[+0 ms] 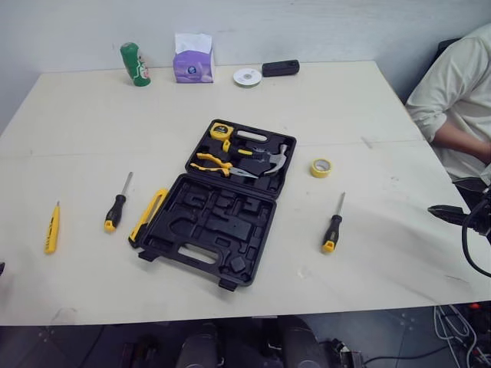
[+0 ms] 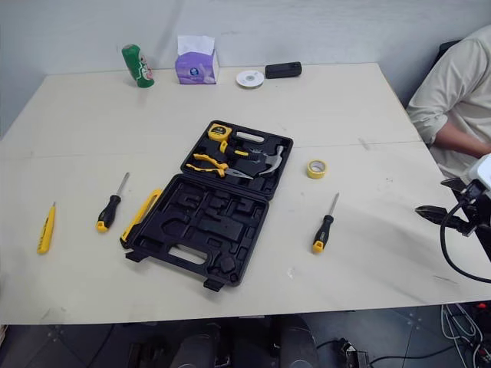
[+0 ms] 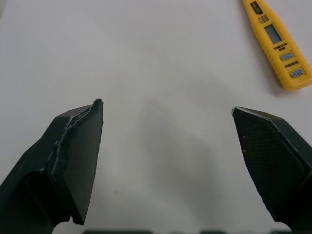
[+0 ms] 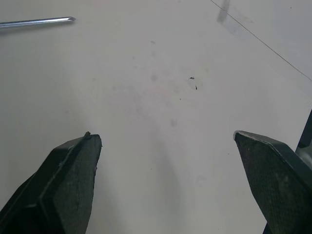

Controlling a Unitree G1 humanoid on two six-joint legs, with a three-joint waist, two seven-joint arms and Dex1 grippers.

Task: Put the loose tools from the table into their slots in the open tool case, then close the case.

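You're hovering the left gripper (image 3: 165, 109), fingers (image 3: 73, 146) spread, near the yellow tester pen (image 3: 279, 46) and the right gripper (image 4: 163, 136), likewise spread, near a screwdriver (image 4: 36, 21)

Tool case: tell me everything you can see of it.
The tool case is black moulded plastic, lying fully open and flat near the middle of the table, turned at an angle. Its near half shows bare shaped recesses, a handle cut-out and latch tabs at the near edge. Its far half holds a yellow tape measure, yellow-handled pliers and a hammer. A yellow and black tool lies along its left edge, seemingly touching it.
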